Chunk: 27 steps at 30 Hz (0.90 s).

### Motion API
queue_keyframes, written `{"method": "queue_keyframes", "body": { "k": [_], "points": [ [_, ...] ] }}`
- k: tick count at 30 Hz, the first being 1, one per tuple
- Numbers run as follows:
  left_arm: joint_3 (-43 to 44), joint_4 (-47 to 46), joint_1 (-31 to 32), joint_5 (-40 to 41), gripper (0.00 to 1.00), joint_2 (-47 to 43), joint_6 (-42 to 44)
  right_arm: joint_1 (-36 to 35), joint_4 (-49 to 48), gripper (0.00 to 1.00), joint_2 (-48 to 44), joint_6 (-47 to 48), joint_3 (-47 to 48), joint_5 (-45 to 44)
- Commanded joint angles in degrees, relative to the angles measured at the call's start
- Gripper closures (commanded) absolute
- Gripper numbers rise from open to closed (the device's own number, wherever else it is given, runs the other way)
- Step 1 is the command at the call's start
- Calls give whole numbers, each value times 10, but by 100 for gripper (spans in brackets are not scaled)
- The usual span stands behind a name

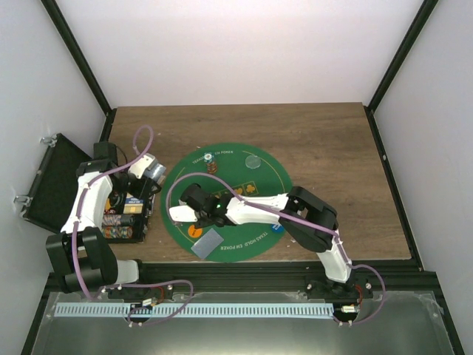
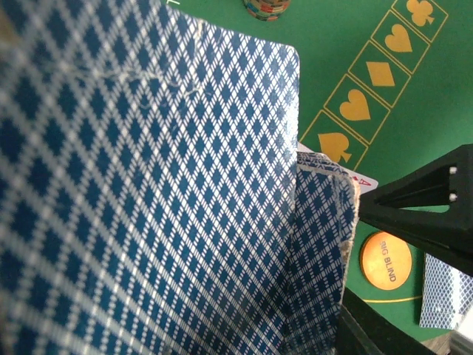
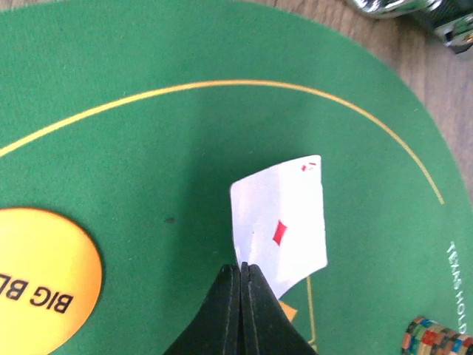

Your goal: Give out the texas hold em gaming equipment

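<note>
While the right tool [image 3: 242, 279] pinches the lower edge of a single card [image 3: 279, 229] that shows a red diamond face, its fingers are pressed fully together. The left tool [image 1: 146, 176] seems to grip, at a narrow opening, a pack of cards [image 2: 148, 192] with blue diamond backs that fills its own camera.

The step in hand, as I judge it, is to deal this one card onto the green mat [image 3: 148, 133]. To do it well, the right tool should bring the card low and flat over a free part of the mat. It should stay away from the orange big blind disc [image 3: 37, 274] and the chip stack [image 3: 436, 336], and let go only when the card lies down. Otherwise the card can slide or flip.

One grey card [image 1: 207, 242] lies near the close edge of the mat. The mat rests on a brown wooden surface [image 1: 332, 163]. An open black case [image 1: 48, 177] stands at the left, and white walls close the room.
</note>
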<state>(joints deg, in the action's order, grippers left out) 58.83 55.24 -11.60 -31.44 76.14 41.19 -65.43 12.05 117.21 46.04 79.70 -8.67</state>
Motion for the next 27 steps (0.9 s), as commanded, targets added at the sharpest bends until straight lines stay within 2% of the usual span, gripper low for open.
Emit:
{"method": "queue_keyframes", "body": {
  "k": [1,13,20,24,27],
  "points": [
    [20,8,-3,-21,52,7,10,-1,27,99,18,-6,14,-2],
    [22,15,-3,-27,51,7,16,-3,69,99,17,-23,25,17],
    [28,23,-3,-29,51,13,19,-7,53,84,-2,-38,23,22],
    [31,30,-3,-32,51,13,25,-6,26,80,-54,-91,15,59],
    [38,48,-2,-42,51,14,39,8,-3,70,-116,-154,-9,104]
  ]
}}
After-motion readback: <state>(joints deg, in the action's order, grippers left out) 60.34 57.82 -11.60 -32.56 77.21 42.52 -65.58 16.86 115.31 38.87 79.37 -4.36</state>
